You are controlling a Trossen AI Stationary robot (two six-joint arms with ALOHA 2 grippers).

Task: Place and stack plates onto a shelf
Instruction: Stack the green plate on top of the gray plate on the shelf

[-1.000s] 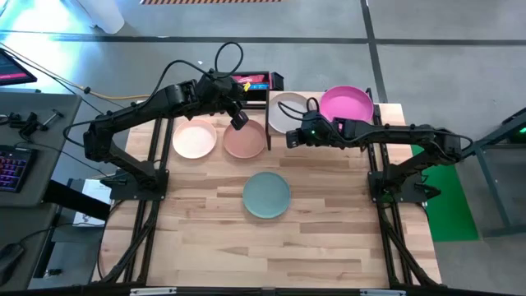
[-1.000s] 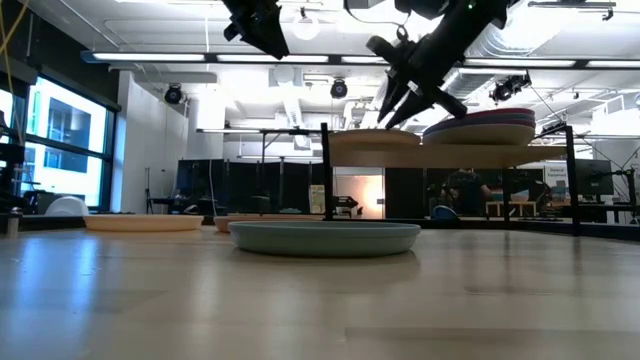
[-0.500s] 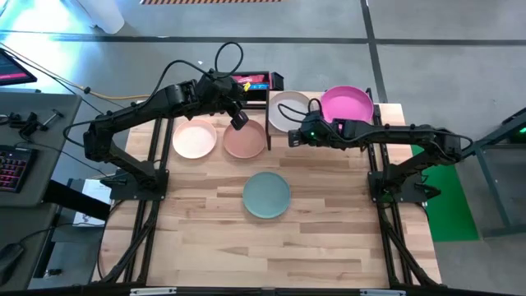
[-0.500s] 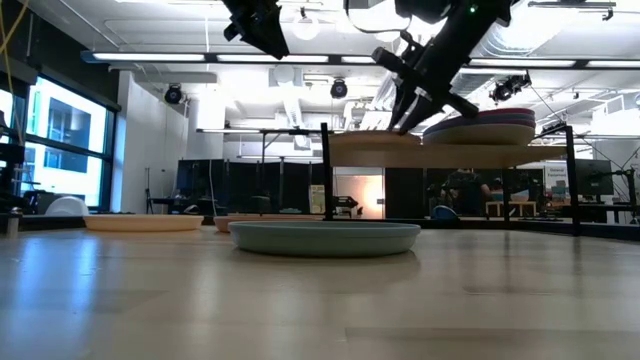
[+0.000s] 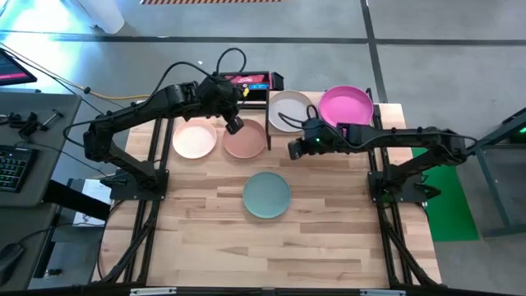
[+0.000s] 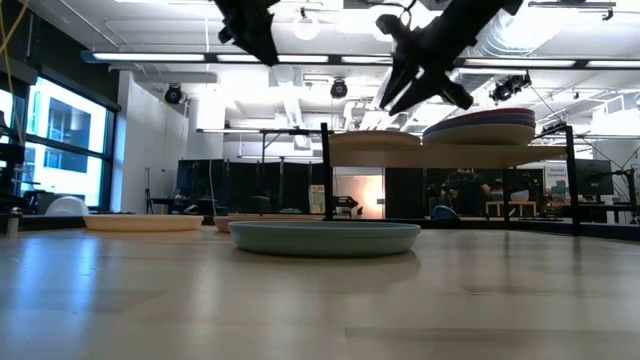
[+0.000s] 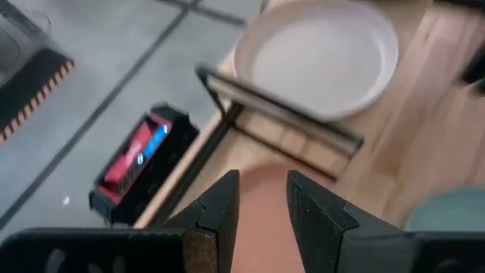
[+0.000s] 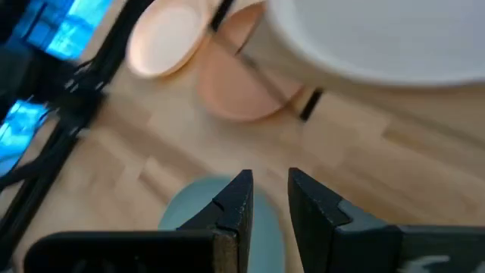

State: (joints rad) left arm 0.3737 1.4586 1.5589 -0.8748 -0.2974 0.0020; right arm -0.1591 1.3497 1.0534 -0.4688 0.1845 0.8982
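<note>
Teal plate (image 5: 266,195) lies mid-table, near of the shelf (image 5: 386,109). Right gripper (image 5: 293,149), narrow and empty, could clip the cream plate (image 5: 287,109) when descending; left gripper (image 5: 234,123), narrow, hovers over the terracotta plate (image 5: 245,140).

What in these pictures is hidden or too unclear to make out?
- How many plates lie under the round magenta plate on the light-wood shelf: the high view shows only the top one; in the low view the edges blur together.
- The label on the red and blue box: too blurred in the left wrist view.
</note>
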